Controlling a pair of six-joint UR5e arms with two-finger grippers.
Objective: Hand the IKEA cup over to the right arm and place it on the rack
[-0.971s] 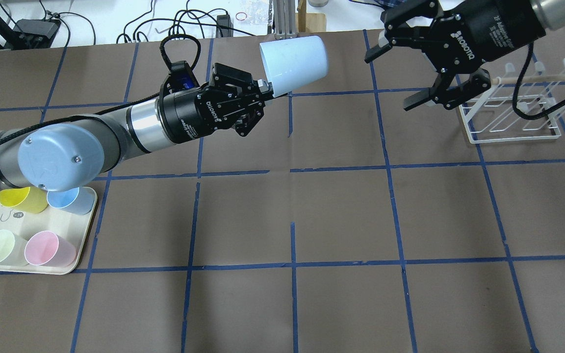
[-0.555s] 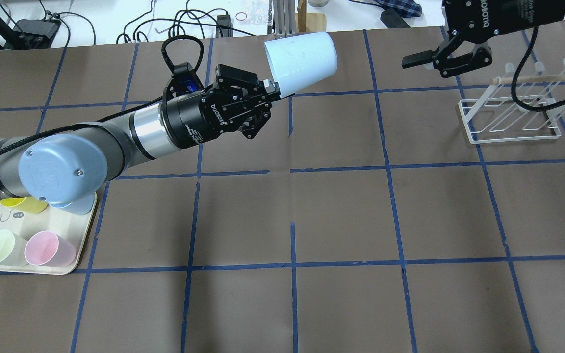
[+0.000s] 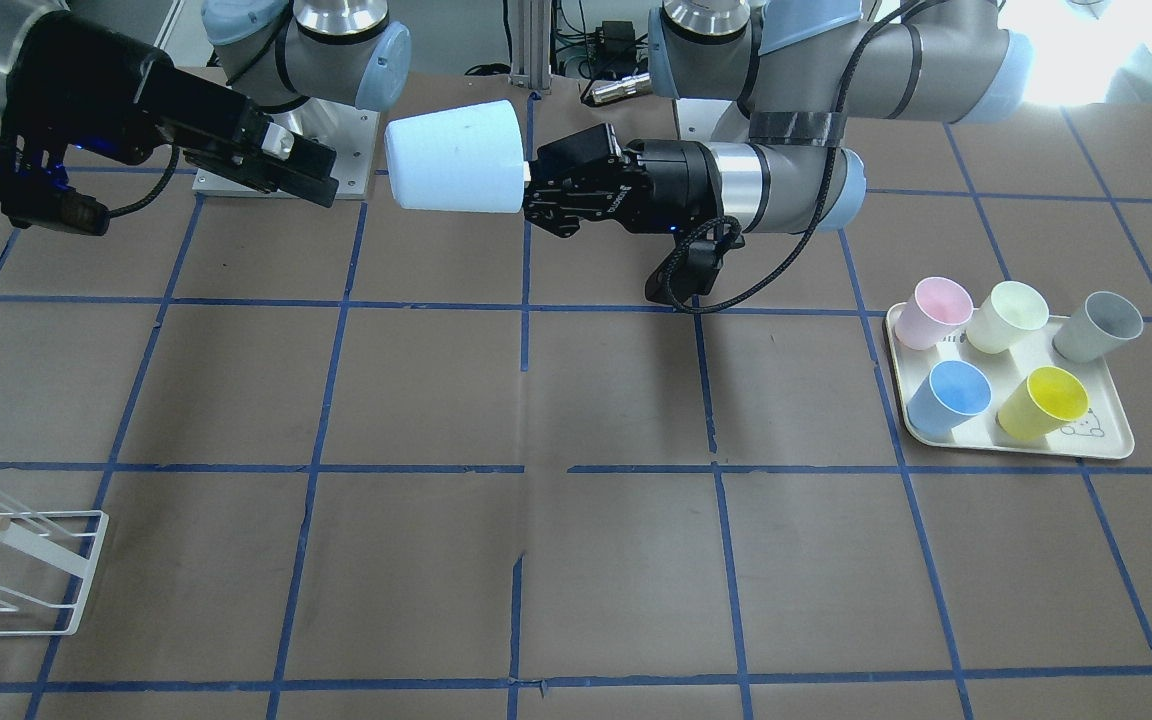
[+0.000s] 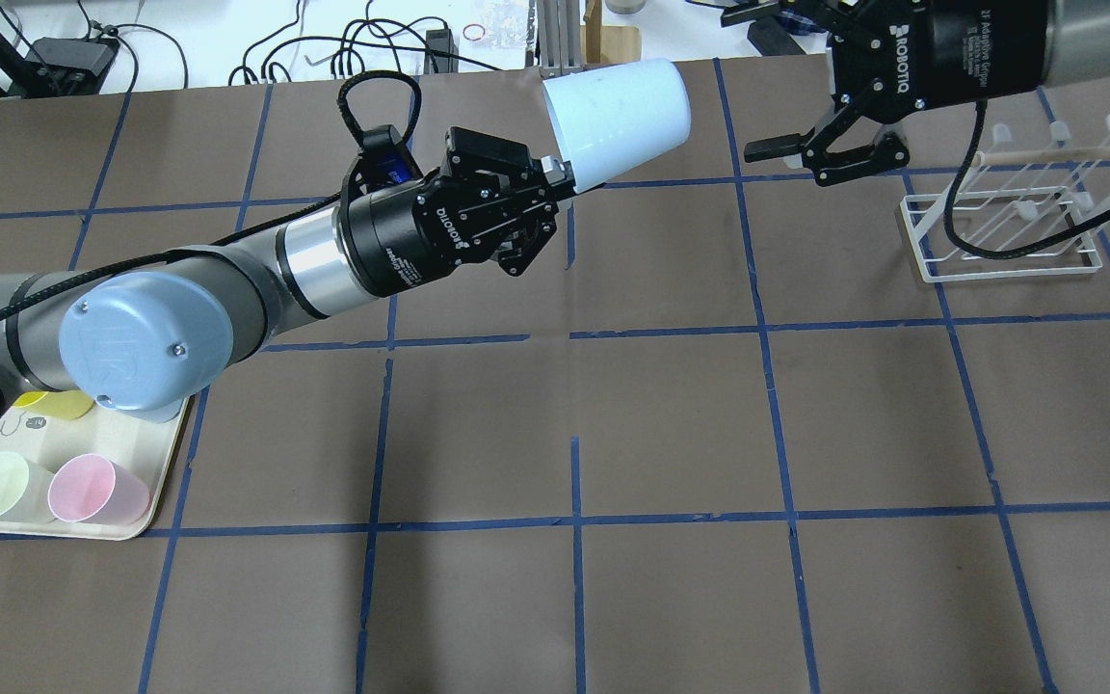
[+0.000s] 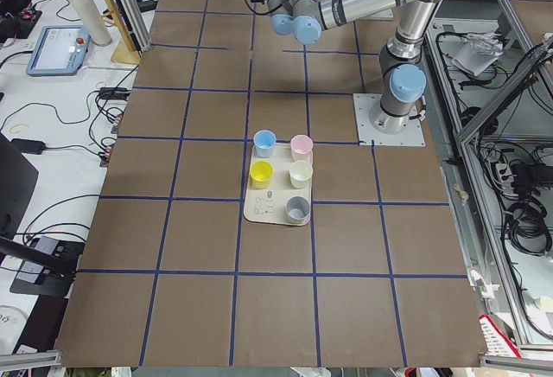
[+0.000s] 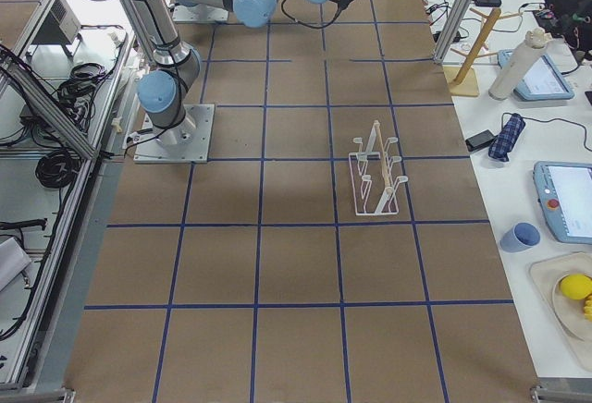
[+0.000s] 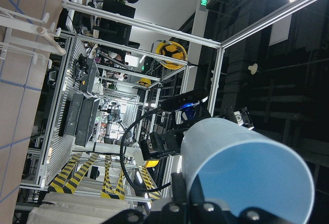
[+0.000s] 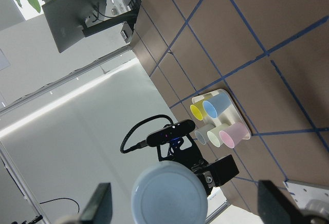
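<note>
My left gripper (image 4: 557,178) is shut on the rim of the pale blue IKEA cup (image 4: 618,116) and holds it sideways above the table's far middle, base pointing right. The cup also shows in the front view (image 3: 454,155) and the left wrist view (image 7: 247,167). My right gripper (image 4: 750,82) is open just right of the cup's base, apart from it, jaws facing it. In the right wrist view the cup's round base (image 8: 167,190) sits ahead between the spread fingers (image 8: 100,203). The white wire rack (image 4: 998,231) with its wooden dowel stands on the table under the right arm.
A cream tray (image 3: 1026,448) at the left arm's side holds a pink cup (image 3: 939,310), a pale yellow one (image 3: 1008,315), a grey one (image 3: 1098,325), a deeper blue one (image 3: 951,395) and a yellow one (image 3: 1044,402). Cables and gear lie beyond the table's far edge.
My left arm has carried the cup to the right and a little farther away. My right gripper has shifted a little and turned, so its open jaws now face the cup's base.
</note>
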